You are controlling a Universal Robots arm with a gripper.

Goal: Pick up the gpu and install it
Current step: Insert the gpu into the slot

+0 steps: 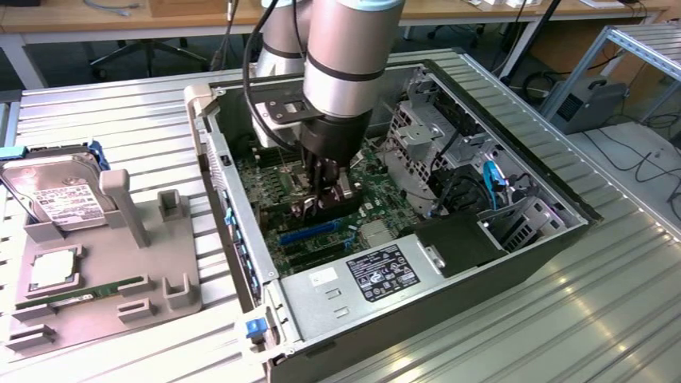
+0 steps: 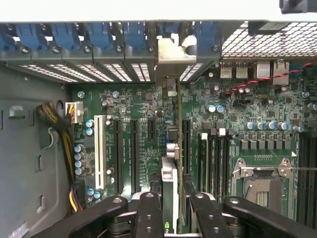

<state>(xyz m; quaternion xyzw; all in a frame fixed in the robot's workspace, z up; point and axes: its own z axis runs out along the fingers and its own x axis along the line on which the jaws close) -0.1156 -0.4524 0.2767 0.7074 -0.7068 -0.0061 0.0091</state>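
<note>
The gpu point(image 2: 171, 163) stands edge-on over the motherboard point(image 2: 129, 114), clamped in the tool point(image 2: 171, 208), between upright slots point(image 2: 119, 153).

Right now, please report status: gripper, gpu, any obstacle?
Gripper shut on gpu, inside the case. Card edge-on above motherboard slots. Nothing seen blocking.

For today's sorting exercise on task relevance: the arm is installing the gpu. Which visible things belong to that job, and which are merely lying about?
Part of the job:
gpu, held edge-on over the motherboard
gripper, shut on it
motherboard with its slots
computer case

Lying about:
hard drive on the grey holder
RAM stick
CPU
</note>
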